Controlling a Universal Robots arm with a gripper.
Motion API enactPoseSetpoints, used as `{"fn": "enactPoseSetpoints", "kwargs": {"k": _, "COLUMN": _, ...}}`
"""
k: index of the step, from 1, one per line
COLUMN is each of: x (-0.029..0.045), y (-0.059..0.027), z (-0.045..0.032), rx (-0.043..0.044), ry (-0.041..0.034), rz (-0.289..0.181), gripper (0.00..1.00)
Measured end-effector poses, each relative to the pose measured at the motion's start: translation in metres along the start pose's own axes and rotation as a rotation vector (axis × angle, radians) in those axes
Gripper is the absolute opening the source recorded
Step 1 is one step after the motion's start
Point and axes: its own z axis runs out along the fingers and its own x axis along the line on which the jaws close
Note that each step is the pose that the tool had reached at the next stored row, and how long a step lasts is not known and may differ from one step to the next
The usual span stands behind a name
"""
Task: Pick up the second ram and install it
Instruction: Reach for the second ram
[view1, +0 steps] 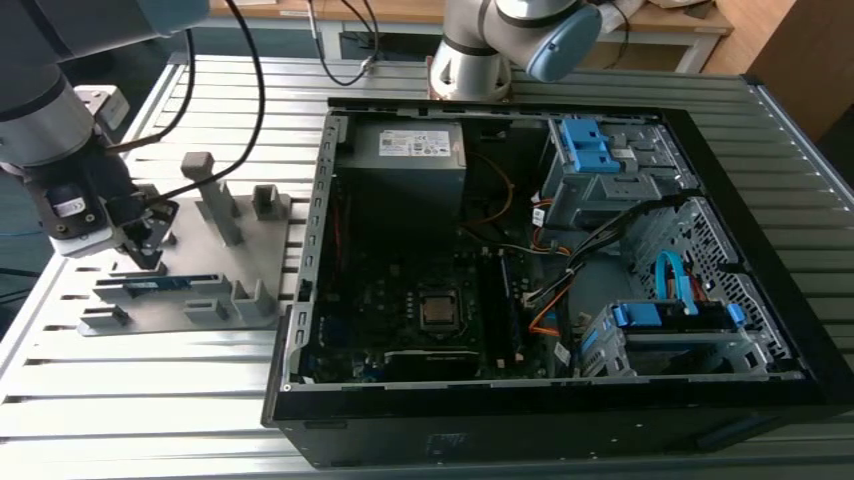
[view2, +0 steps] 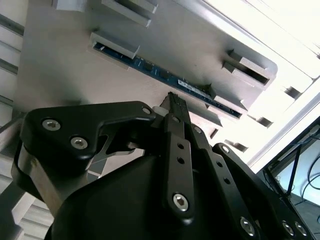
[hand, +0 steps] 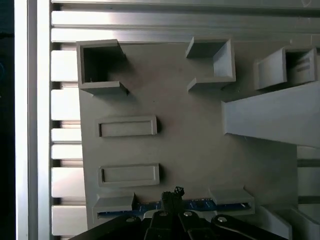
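Exterior view: my black gripper (view1: 144, 262) hangs over the flat grey plastic fixture plate w/ upright posts (view1: 200, 262), which lies on the slatted aluminium table (view1: 134, 380), toward the exterior view's left. The second ram, a thin long blue stick w/ dark chips, stands on edge in the plate's front row, each end seated in a small grey holder. My tips are right above its mid-section; can't tell if they touch it.

In the second wrist view the gripper (view2: 175, 102) narrows to one slim tip, fingers (view2: 172, 112) pressed together w/ nothing between them. The ram (view2: 150, 67) runs diagonally just past that tip, across the plate (view2: 60, 75).

In the first wrist view the gripper (hand: 172, 194) overlaps the ram's (hand: 200, 205) edge approx. at its middle, blue strip showing on both sides. The plate (hand: 190, 150) also carries two low rectangular blocks and several open-sided pockets.

Toward the exterior view's right, well apart from the fixture, a black open PC case (view1: 316, 200) lies on its side, its motherboard (view1: 400, 290) facing up.
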Motion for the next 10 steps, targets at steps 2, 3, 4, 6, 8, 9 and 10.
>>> {"fn": "enactPoseSetpoints", "kwargs": {"k": 2, "x": -0.0001, "y": -0.0016, "z": 0.0006, "rx": 0.0001, "ry": 0.0, "rz": 0.0, "gripper": 0.1}}
{"fn": "enactPoseSetpoints", "kwargs": {"k": 3, "x": -0.0001, "y": -0.002, "z": 0.0008, "rx": 0.0002, "ry": 0.0, "rz": 0.0, "gripper": 0.1}}
{"fn": "enactPoseSetpoints", "kwargs": {"k": 4, "x": -0.0001, "y": -0.0021, "z": 0.0008, "rx": 0.0001, "ry": 0.0, "rz": 0.0, "gripper": 0.1}}
{"fn": "enactPoseSetpoints", "kwargs": {"k": 6, "x": -0.0001, "y": -0.0021, "z": 0.0008, "rx": 0.0002, "ry": 0.0, "rz": 0.0, "gripper": 0.1}}
{"fn": "enactPoseSetpoints", "kwargs": {"k": 8, "x": -0.0001, "y": -0.0022, "z": 0.0008, "rx": 0.0002, "ry": 0.0, "rz": 0.0, "gripper": 0.1}}
{"fn": "enactPoseSetpoints", "kwargs": {"k": 9, "x": -0.0001, "y": -0.0022, "z": 0.0008, "rx": 0.0002, "ry": 0.0, "rz": 0.0, "gripper": 0.1}}
{"fn": "enactPoseSetpoints", "kwargs": {"k": 10, "x": -0.0001, "y": -0.0023, "z": 0.0008, "rx": 0.0002, "ry": -0.0001, "rz": 0.0, "gripper": 0.1}}
